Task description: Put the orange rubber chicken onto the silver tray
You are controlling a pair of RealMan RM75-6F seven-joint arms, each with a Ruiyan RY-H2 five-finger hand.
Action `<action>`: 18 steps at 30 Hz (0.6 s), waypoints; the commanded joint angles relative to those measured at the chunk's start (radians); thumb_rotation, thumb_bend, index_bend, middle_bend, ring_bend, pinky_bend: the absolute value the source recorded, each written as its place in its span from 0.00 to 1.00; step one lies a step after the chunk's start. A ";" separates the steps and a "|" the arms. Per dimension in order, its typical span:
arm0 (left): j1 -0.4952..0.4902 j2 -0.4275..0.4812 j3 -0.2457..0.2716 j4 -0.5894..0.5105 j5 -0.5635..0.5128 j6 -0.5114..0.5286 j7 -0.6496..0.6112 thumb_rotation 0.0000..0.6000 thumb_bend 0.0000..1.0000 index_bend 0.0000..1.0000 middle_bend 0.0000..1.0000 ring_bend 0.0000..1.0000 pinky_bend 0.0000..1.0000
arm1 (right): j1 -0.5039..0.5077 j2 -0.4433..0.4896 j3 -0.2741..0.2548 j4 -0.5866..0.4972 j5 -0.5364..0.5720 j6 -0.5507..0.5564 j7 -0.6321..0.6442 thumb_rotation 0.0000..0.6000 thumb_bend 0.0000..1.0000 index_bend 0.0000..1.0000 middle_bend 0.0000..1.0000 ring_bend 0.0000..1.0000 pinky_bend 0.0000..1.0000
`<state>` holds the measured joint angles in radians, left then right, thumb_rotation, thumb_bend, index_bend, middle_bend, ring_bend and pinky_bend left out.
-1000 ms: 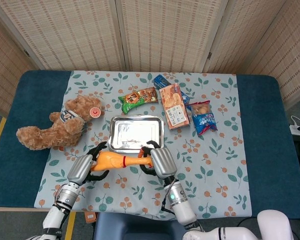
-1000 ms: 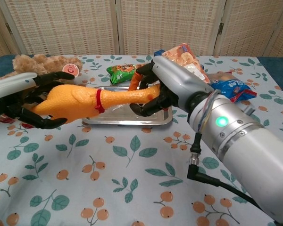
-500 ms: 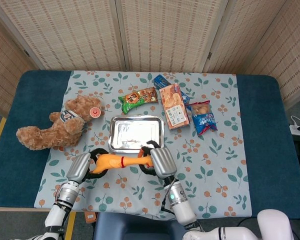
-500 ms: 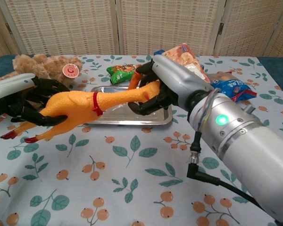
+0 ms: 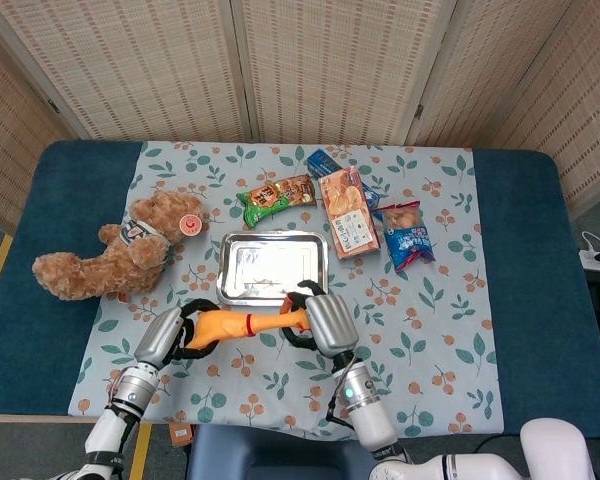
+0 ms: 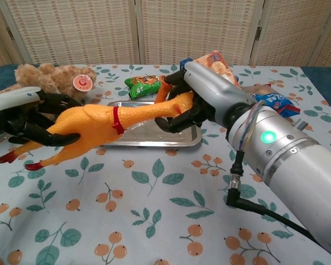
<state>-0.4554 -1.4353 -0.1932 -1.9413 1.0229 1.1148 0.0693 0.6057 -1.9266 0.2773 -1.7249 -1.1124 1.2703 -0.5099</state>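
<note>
The orange rubber chicken with a red neck band hangs stretched between both hands, just in front of the silver tray. My right hand grips its head end. My left hand holds its body, and the red-toed legs dangle toward the tablecloth. The tray holds nothing.
A brown teddy bear lies left of the tray. Behind and right of it lie a green snack bag, an orange cracker packet, a blue packet and a blue-and-red bag.
The chicken has stayed in about the same place and its head end is still in my right hand. Its legs have swung down out of my left hand.
</note>
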 commanded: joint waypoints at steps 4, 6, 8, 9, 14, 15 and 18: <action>0.017 -0.034 0.006 0.043 0.073 0.055 -0.029 1.00 0.87 0.84 0.88 0.81 0.97 | 0.002 0.000 -0.003 0.006 0.000 -0.003 0.004 1.00 0.35 0.86 0.57 0.63 0.68; 0.016 -0.027 0.022 0.045 0.088 0.037 -0.036 1.00 0.67 0.64 0.70 0.66 0.85 | 0.003 0.000 -0.004 0.007 0.001 -0.003 0.006 1.00 0.35 0.86 0.57 0.63 0.68; 0.012 -0.014 0.025 0.041 0.089 0.017 -0.047 1.00 0.51 0.34 0.42 0.42 0.62 | 0.003 -0.001 -0.003 0.010 0.001 -0.003 0.007 1.00 0.35 0.86 0.57 0.63 0.68; 0.009 -0.008 0.029 0.041 0.096 0.009 -0.048 1.00 0.49 0.26 0.33 0.34 0.54 | 0.004 -0.002 -0.004 0.011 0.001 -0.003 0.008 1.00 0.35 0.86 0.57 0.63 0.68; -0.006 0.019 0.046 0.032 0.114 -0.029 -0.038 1.00 0.36 0.00 0.00 0.00 0.17 | 0.005 -0.004 -0.008 0.013 0.000 -0.002 0.006 1.00 0.35 0.86 0.57 0.63 0.68; -0.011 0.026 0.049 0.029 0.112 -0.040 -0.033 1.00 0.35 0.00 0.00 0.00 0.15 | 0.005 -0.004 -0.008 0.012 0.001 -0.001 0.005 1.00 0.35 0.86 0.57 0.63 0.68; -0.024 0.047 0.055 0.013 0.099 -0.072 -0.027 1.00 0.33 0.00 0.00 0.00 0.12 | 0.005 -0.005 -0.008 0.011 0.001 0.001 0.002 1.00 0.35 0.86 0.57 0.63 0.68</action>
<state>-0.4714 -1.3990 -0.1433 -1.9195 1.1284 1.0565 0.0389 0.6109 -1.9313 0.2688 -1.7143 -1.1118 1.2716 -0.5080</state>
